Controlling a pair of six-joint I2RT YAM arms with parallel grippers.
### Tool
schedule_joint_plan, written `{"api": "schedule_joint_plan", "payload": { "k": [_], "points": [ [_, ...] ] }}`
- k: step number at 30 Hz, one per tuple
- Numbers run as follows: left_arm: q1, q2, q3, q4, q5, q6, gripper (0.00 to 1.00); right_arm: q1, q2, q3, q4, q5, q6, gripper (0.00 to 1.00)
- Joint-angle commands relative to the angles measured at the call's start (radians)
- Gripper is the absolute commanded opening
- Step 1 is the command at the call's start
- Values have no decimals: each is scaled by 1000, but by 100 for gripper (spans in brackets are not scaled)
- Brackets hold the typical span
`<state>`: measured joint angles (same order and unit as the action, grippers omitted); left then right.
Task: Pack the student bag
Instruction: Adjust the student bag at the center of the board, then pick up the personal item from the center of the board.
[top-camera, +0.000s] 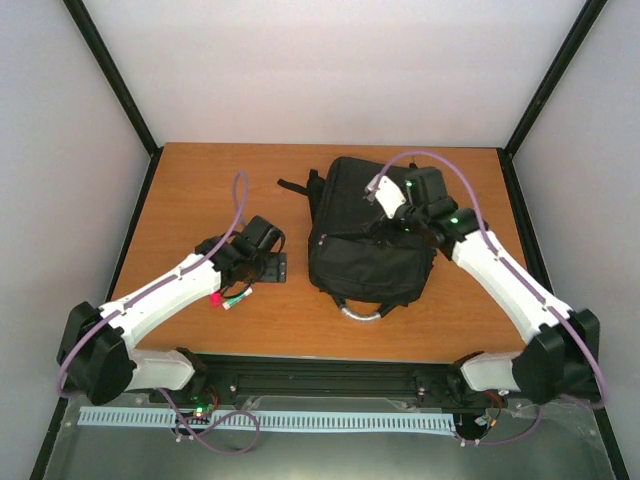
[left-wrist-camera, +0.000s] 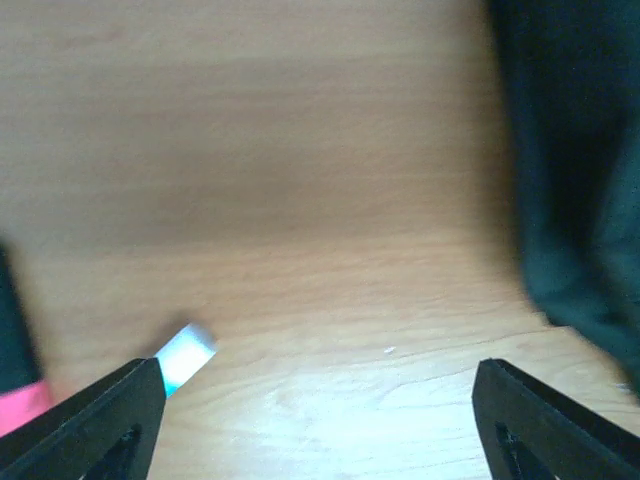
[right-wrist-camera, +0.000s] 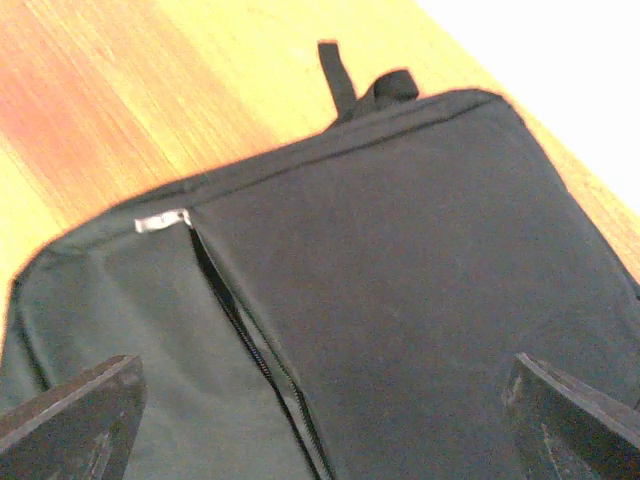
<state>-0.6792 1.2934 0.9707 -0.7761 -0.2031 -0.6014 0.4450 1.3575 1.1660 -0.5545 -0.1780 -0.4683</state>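
Here, on the surface (top-camera: 200, 180), the student bag (top-camera: 365, 240) lies flat directly beneath the right pincer (right-wrist-camera: 325, 370), whose jaws gape wide and empty.
Its long axis runs far to near, handle (top-camera: 362, 312) toward the arm bases; the left pincer (left-wrist-camera: 318, 375), likewise open and empty, has the bag to its right. Likely best: lower the right pincer onto the zip pull (right-wrist-camera: 160, 221) ahead-left of it, then draw straight along the zip (right-wrist-camera: 235, 310).

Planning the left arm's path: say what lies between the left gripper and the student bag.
Only bare table: the top view shows nothing between the left gripper and the student bag.
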Motion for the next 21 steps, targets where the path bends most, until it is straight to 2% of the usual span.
{"api": "schedule_joint_plan", "payload": {
  "k": [1, 3, 6, 12, 21],
  "points": [
    [26, -29, -65, -141, -66, -39, 89, -93, -109, -50, 17, -192, 144, 100],
    [32, -17, -95, -144, -70, -43, 93, -142, -138, -98, 37, -284, 141, 100],
    [33, 23, -109, -134, -90, -55, 99, -158, -184, -160, 45, -317, 87, 100],
    [33, 143, -107, -95, -142, -68, 100, -200, -238, -244, 72, -498, 49, 90],
    [34, 188, -116, -24, -92, -44, 100, -201, -198, -241, 63, -486, 25, 89]
  ]
}}
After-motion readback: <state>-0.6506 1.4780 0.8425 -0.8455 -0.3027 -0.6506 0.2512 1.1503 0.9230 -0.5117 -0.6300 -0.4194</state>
